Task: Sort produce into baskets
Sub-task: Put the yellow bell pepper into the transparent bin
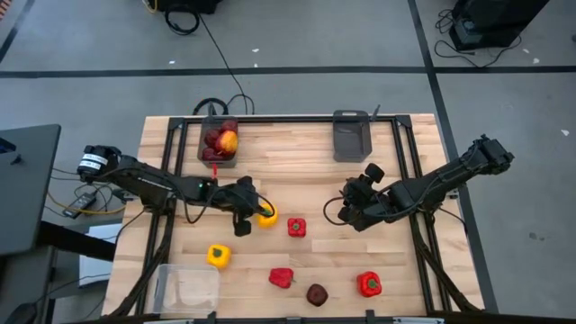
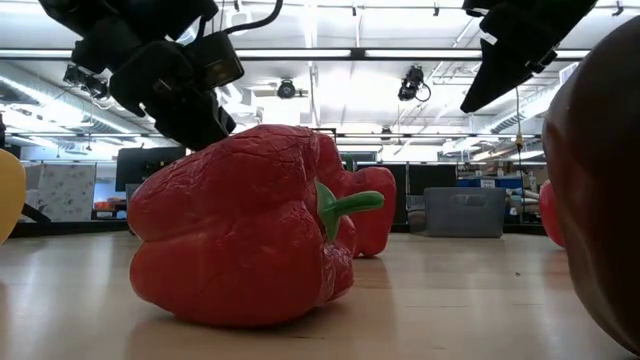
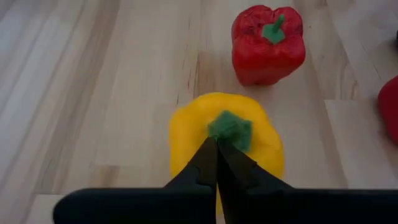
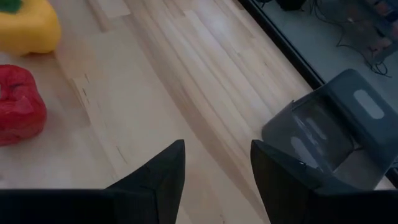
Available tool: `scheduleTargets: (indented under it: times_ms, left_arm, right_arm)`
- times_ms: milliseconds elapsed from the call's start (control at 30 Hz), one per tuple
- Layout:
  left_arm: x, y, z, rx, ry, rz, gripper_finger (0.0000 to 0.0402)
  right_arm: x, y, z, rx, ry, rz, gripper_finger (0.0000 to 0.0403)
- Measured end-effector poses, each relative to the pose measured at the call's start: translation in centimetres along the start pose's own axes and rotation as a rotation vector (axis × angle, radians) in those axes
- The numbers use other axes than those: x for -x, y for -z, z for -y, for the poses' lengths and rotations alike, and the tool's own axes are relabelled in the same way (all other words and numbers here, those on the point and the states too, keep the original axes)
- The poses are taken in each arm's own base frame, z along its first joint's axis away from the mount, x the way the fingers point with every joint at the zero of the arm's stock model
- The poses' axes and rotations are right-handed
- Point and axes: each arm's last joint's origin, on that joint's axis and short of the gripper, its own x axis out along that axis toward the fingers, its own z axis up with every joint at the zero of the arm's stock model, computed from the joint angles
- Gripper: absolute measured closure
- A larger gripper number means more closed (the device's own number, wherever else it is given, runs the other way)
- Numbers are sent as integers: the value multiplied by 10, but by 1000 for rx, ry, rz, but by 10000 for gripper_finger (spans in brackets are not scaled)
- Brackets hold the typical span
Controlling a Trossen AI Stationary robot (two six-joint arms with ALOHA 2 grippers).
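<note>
Where the left gripper (image 3: 216, 163) meets the yellow bell pepper (image 3: 225, 142), its fingers are pinched together in front of the green stem, a detail only the left wrist view shows. Beyond the jaws stands a red bell pepper (image 3: 267, 43). From above, the right gripper (image 1: 353, 200) hangs with jaws parted, an empty grey basket (image 4: 333, 134) ahead of them; another basket (image 1: 218, 144) holds fruit.

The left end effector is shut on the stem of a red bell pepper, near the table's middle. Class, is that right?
Not quite: the left end effector is shut empty in front of the stem of a yellow bell pepper, as the left wrist view shows; a red bell pepper stands apart beyond it.
</note>
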Motion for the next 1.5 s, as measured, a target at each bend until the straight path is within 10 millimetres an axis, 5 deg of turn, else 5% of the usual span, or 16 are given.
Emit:
scheduleTargets:
  times_ms: [333, 800, 1500]
  left_arm:
    - [0, 3, 0, 2, 4, -29, 386]
    - [3, -7, 0, -11, -56, 1, 229]
    - [3, -10, 4, -78, 48, 12, 223]
  right_arm:
    - [0, 0, 0, 0, -4, -2, 210]
    - [0, 0, -1, -2, -16, -11, 210]
    - [0, 0, -1, -2, -16, -11, 210]
